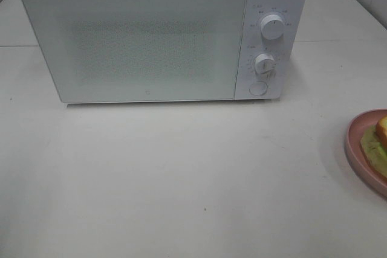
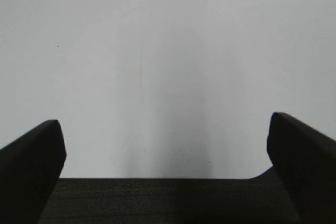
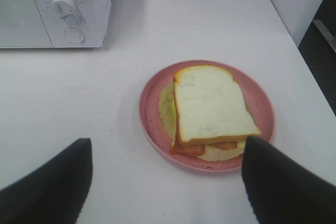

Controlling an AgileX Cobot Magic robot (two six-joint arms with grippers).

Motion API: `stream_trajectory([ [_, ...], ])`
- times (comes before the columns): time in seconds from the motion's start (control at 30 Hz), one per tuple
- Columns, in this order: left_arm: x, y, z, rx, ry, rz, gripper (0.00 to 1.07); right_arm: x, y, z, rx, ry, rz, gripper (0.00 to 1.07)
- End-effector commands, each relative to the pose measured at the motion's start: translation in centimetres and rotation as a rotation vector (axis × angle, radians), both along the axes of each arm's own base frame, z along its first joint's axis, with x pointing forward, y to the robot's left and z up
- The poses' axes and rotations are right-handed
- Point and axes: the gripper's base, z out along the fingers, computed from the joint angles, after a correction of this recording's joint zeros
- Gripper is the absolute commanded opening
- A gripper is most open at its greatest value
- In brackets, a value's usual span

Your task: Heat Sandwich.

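Sandwich (image 3: 212,109) sits on the pink plate (image 3: 152,114) at the right edge of the exterior frame, microwave (image 1: 133,40) door closed. My right pincer (image 3: 167,182) gapes before it; my left pincer (image 2: 167,150) hangs wide, empty, over bare desk (image 2: 168,51).

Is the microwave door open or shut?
Shut. The microwave door sits flush across its front beside the dials, with no interior showing.

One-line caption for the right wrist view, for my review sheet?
Open right gripper above the sandwich on its pink plate, closed white microwave beyond.
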Motion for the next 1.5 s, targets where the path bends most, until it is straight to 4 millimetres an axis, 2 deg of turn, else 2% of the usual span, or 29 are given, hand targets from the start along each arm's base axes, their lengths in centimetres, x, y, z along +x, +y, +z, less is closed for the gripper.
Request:
stream_trajectory([
  [0.03, -0.6, 0.0, 0.1, -0.001, -0.034, 0.002, 1.00, -0.4, 0.0, 0.0, -0.011, -0.035, -0.002, 0.75],
  [0.27, -2.4, -0.1, 0.4, 0.003, -0.153, 0.000, 1.00, -0.4, 0.0, 0.0, -0.011, -0.035, -0.002, 0.75],
  [0.53, -5.8, -0.2, 0.5, 0.008, -0.366, -0.001, 1.00, -0.4, 0.0, 0.0, -0.011, -0.035, -0.002, 0.75],
  [1.5, -5.6, -0.2, 0.5, 0.009, -0.352, -0.001, 1.00, -0.4, -0.1, 0.0, -0.012, -0.035, -0.003, 0.75],
])
